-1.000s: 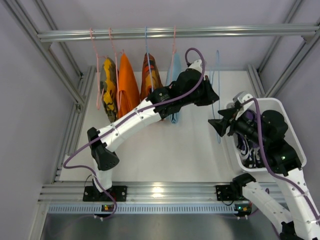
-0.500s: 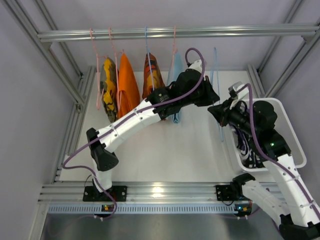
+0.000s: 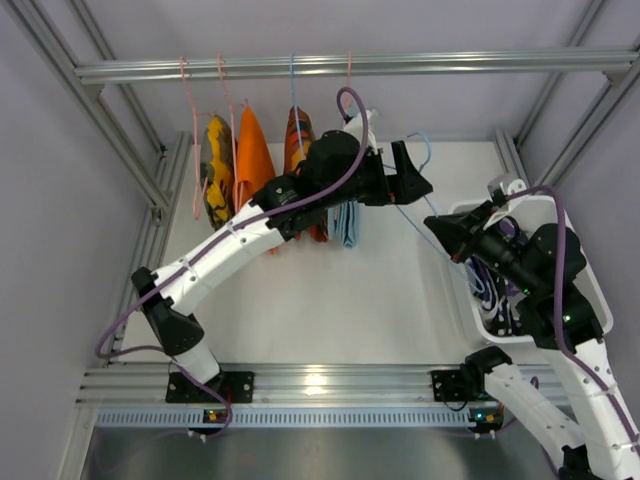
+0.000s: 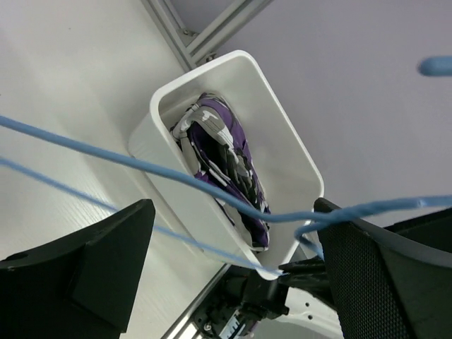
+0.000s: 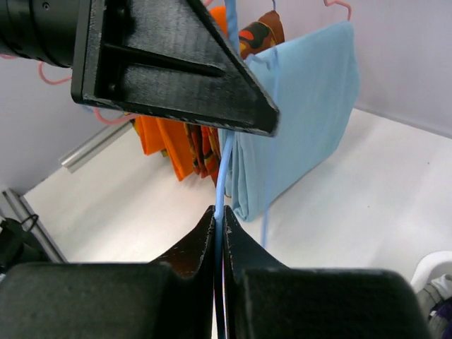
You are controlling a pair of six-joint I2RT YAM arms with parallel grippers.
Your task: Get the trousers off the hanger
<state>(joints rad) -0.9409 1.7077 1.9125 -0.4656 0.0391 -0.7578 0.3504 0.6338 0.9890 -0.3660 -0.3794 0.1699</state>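
Note:
The light-blue wire hanger (image 3: 425,143) is off the rail and bare, slanting between my two grippers. My right gripper (image 3: 437,228) is shut on one of its shoulder wires, which shows pinched between the jaws (image 5: 219,212). My left gripper (image 3: 410,180) is open around the hanger's upper end. In the left wrist view the hanger's wires (image 4: 141,164) cross the gap of that gripper (image 4: 234,212) without being pinched. The purple, white and grey trousers (image 4: 222,162) lie crumpled inside the white bin (image 4: 282,134). In the top view my right arm largely covers them.
Orange (image 3: 255,165) and orange-and-black patterned garments (image 3: 300,150) and a plain light-blue one (image 3: 347,225) hang from the metal rail (image 3: 350,68) on wire hangers, close to my left arm. The white bin (image 3: 575,225) sits at the table's right edge. Aluminium frame bars border the table.
The hanger, already off the rail, now slants between the grippers. My right gripper closed on its wire. My left gripper opened and shifted left.

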